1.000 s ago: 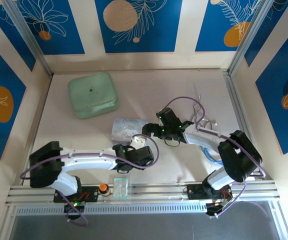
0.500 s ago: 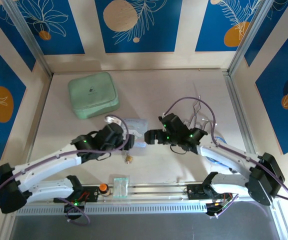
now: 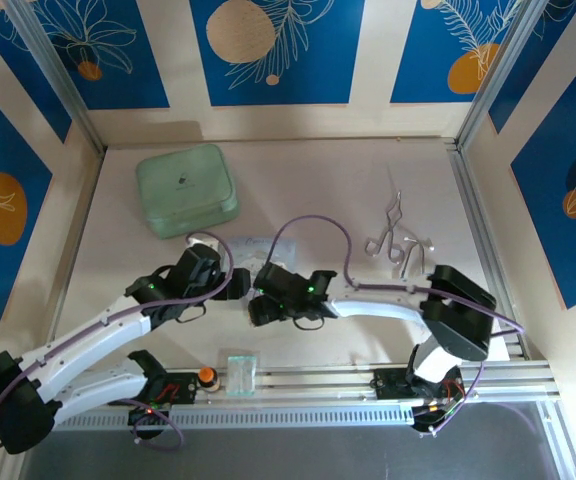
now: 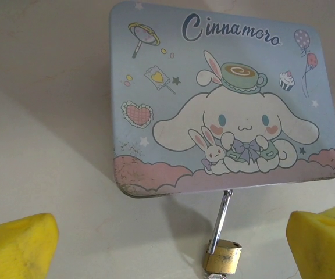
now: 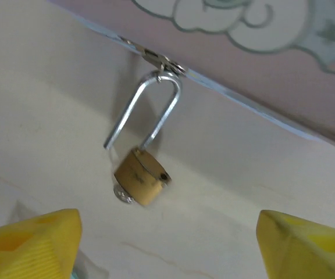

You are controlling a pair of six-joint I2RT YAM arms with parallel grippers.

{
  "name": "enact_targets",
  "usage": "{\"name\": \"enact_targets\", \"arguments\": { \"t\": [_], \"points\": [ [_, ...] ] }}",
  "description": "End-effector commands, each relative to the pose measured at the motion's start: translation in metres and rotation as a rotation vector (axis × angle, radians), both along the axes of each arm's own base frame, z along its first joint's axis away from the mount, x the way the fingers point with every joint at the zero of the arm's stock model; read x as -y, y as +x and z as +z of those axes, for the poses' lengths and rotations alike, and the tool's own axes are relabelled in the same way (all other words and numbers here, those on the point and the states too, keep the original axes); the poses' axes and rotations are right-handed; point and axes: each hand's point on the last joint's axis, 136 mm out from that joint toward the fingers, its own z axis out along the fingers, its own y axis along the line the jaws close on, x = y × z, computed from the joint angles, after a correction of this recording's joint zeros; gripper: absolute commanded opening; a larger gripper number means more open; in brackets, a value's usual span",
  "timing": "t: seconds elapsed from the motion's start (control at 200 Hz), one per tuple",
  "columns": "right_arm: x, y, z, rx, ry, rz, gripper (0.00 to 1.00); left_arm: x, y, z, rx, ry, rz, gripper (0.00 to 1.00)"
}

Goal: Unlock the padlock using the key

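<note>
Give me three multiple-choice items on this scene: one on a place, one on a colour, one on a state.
1. Where is the padlock?
A. hooked on the latch at the cartoon tin's edge
B. on top of the tin's lid
C. clamped in closed jaws

2. What colour is the padlock's body?
A. silver
B. brass-gold
C. blue

3. How do the left gripper's jaws stand?
A. shut on the padlock
B. shut on nothing
C. wide open, holding nothing

Answers:
1 A, its shackle loops through the latch.
2 B, the right wrist view shows a gold body.
3 C, the yellow fingers stand far apart in the left wrist view.
</note>
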Motion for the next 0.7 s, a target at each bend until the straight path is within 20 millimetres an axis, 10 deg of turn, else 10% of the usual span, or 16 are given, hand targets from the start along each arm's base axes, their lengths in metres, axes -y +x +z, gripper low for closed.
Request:
{"name": "enact_targets", "arguments": {
  "t": [0.0, 0.69],
  "points": [
    [-0.017, 0.002, -0.005, 0.010, -0.009, 0.015, 0.74, -0.014, -0.002, -0.006, -0.008, 0.018, 0.044, 1.00],
    [-0.019, -0.010, -0.052, -0.080, -0.104, 0.008, 0.47, -0.026, 0.001, -0.021, -0.015, 0.058, 0.083, 1.00]
  ]
}}
